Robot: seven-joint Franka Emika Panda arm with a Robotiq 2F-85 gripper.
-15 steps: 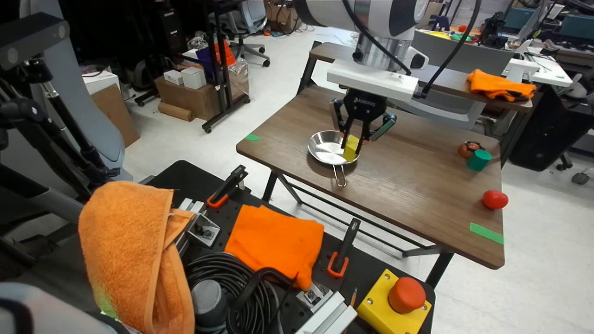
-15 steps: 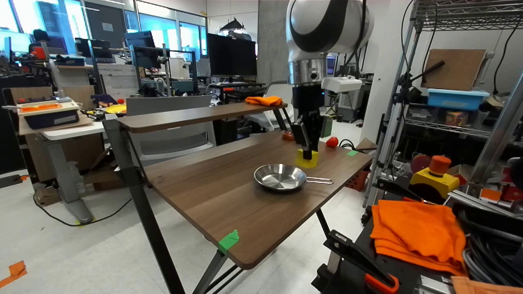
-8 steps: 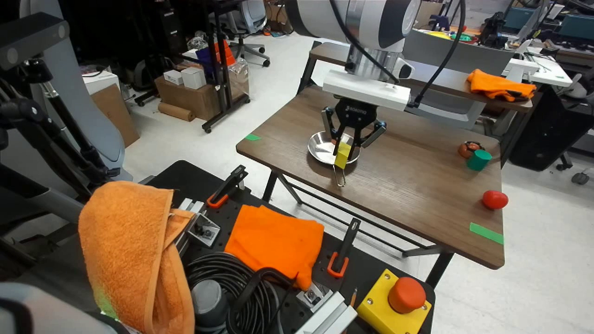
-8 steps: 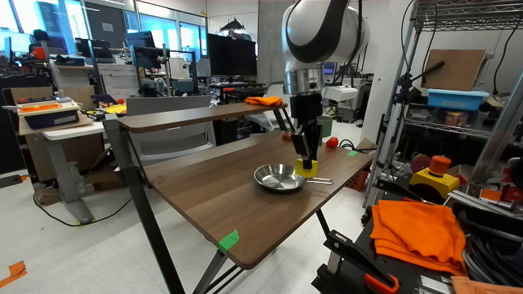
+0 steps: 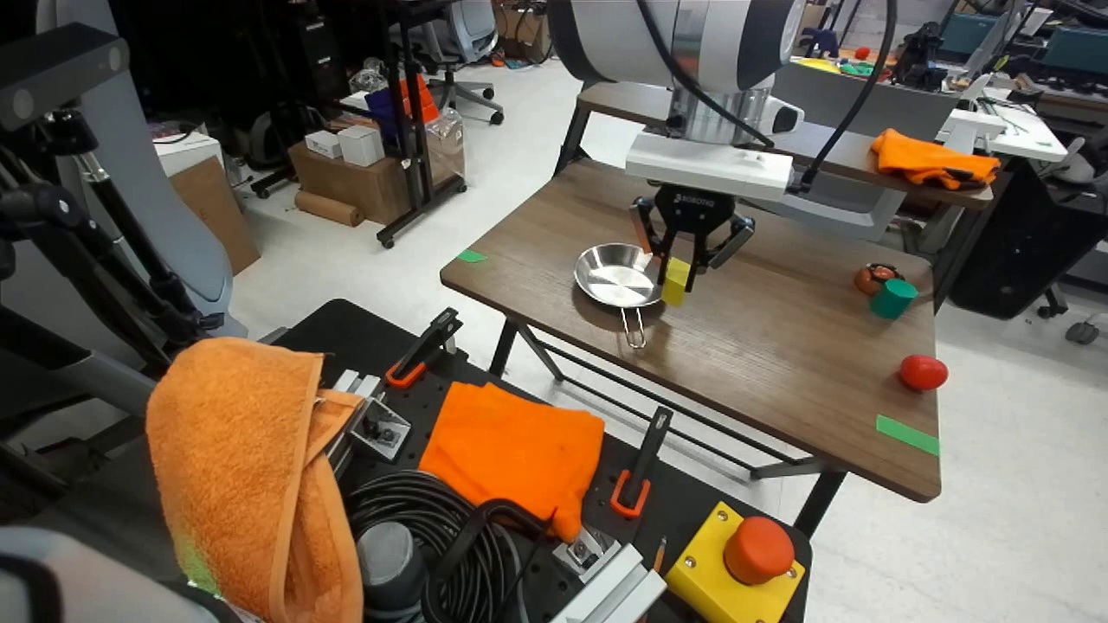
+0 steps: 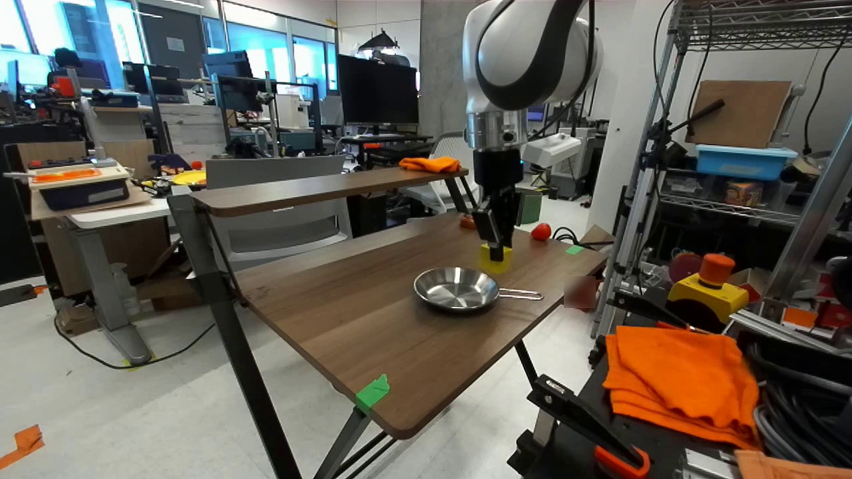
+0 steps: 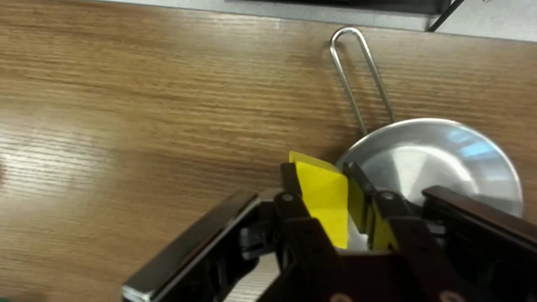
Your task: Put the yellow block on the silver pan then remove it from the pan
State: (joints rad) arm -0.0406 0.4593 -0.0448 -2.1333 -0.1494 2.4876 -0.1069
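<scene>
The small yellow block (image 5: pixel 675 285) is held between the fingers of my gripper (image 5: pixel 677 279), beside the pan's rim. It also shows at the fingertips in an exterior view (image 6: pixel 494 267) and, tilted, in the wrist view (image 7: pixel 323 188). My gripper (image 6: pixel 496 255) points down over the table; its fingers (image 7: pixel 319 170) touch the block's sides. The block seems raised a little off the table; the exact gap is unclear. The shiny silver pan (image 5: pixel 610 275) lies on the table with its wire handle toward the front edge. It also shows in an exterior view (image 6: pixel 456 293) and the wrist view (image 7: pixel 423 163).
A green cup (image 5: pixel 893 299), an orange-brown object (image 5: pixel 874 279) and a red round object (image 5: pixel 924 373) lie near the table's far end. A raised shelf (image 6: pixel 319 189) runs along the back. A yellow box with a red button (image 5: pixel 692 571) sits on the black cart.
My gripper with the yellow block moved over the pan's handle, then swung back and aside, so the block now shows beside the pan's rim. The pan has not moved.
</scene>
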